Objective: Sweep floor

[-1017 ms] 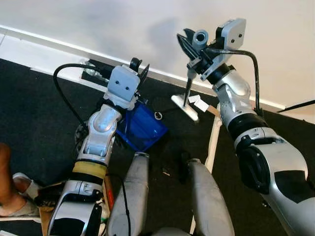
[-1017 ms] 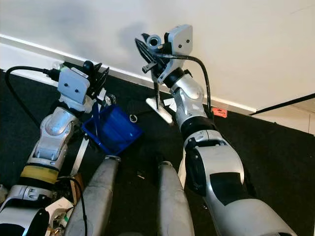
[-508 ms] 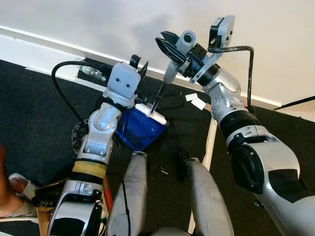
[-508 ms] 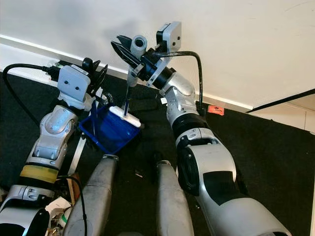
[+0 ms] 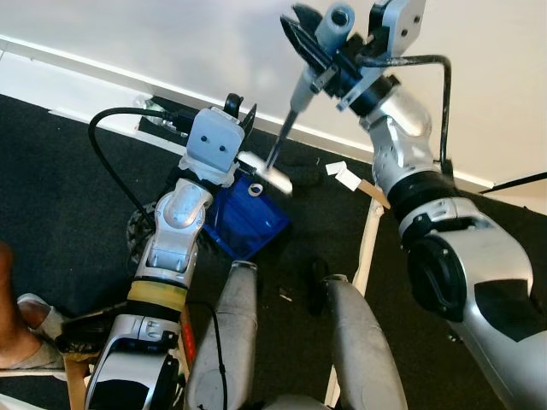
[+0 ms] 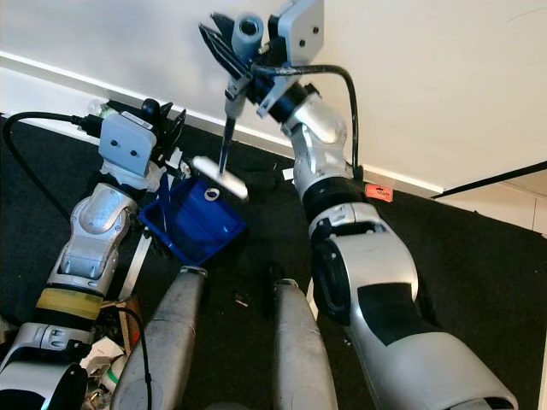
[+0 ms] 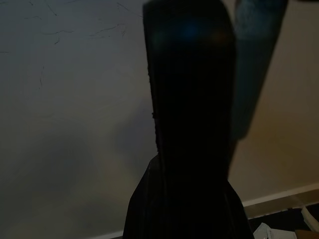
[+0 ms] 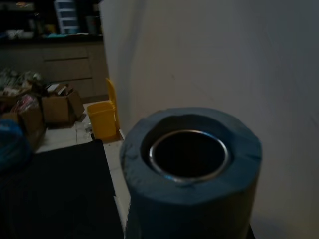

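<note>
My right gripper (image 5: 314,36) is raised high near the wall and shut on the padded blue-grey handle (image 8: 189,164) of a small brush. Its thin shaft slants down to a white head (image 5: 267,176), which hangs over the far edge of a blue dustpan (image 5: 246,224). The dustpan rests tilted on the black carpet under my left wrist. My left gripper (image 5: 240,114) points toward the baseboard and is shut on the dustpan's handle, which is mostly hidden behind the wrist.
White paper scraps (image 5: 345,178) lie on the carpet by the white baseboard (image 5: 77,85). A pale wooden stick (image 5: 367,248) lies beside my right leg. Small crumbs (image 5: 287,297) sit between my legs. A person's foot (image 5: 17,337) is at the lower left. A black cable (image 5: 107,171) loops left of my arm.
My right arm swung the brush head left from the scraps to the dustpan, then lifted it up over the pan's far edge. The left arm and dustpan stayed put.
</note>
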Available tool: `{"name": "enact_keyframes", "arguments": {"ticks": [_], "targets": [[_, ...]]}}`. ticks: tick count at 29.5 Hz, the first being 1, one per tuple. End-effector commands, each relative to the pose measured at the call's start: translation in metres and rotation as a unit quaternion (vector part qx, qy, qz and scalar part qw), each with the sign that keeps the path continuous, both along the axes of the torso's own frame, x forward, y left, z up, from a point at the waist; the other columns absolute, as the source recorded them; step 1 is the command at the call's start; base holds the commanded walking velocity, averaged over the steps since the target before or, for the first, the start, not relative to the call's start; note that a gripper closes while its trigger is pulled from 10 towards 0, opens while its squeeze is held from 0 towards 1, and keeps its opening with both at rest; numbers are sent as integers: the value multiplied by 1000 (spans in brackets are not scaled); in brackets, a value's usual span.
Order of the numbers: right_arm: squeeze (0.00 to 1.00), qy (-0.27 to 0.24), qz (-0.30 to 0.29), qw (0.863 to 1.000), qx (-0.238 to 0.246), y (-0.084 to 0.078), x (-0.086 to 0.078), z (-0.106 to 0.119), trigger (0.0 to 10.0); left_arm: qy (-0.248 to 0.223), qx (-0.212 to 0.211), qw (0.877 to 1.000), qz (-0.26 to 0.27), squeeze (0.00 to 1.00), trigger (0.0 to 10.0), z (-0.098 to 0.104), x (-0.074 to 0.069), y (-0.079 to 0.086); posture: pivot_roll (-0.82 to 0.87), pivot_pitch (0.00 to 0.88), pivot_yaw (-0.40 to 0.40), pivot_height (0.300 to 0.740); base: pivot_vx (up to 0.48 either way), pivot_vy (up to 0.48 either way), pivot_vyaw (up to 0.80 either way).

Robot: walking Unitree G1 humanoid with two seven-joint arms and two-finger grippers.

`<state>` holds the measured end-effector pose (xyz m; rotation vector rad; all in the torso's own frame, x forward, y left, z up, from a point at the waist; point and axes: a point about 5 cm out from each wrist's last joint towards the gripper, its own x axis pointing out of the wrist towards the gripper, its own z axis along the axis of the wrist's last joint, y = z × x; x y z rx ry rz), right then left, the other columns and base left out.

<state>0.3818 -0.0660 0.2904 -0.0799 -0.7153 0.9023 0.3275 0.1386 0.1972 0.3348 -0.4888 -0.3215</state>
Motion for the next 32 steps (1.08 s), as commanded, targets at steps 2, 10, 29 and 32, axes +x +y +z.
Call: {"name": "enact_keyframes", "arguments": {"ticks": [2, 10, 29, 32], "targets": [[0, -48, -9, 998, -32, 1, -4, 8, 10000, -49, -21, 999, -9, 0, 10000, 13, -8, -12, 255, 505, -83, 740, 0, 0, 0], [0, -86, -12, 990, -115, 9, -8, 2, 10000, -47, -23, 999, -10, 0, 10000, 11, -11, -13, 257, 512, -87, 740, 0, 0, 0], [0, -65, 27, 971, -227, 29, -23, -67, 10000, -73, -28, 997, -5, 0, 10000, 38, -29, -8, 349, 605, -73, 740, 0, 0, 0], [0, -65, 15, 972, -225, 30, -23, -70, 10000, -76, -27, 997, -4, 0, 10000, 44, -33, -7, 363, 621, -69, 740, 0, 0, 0]]}}
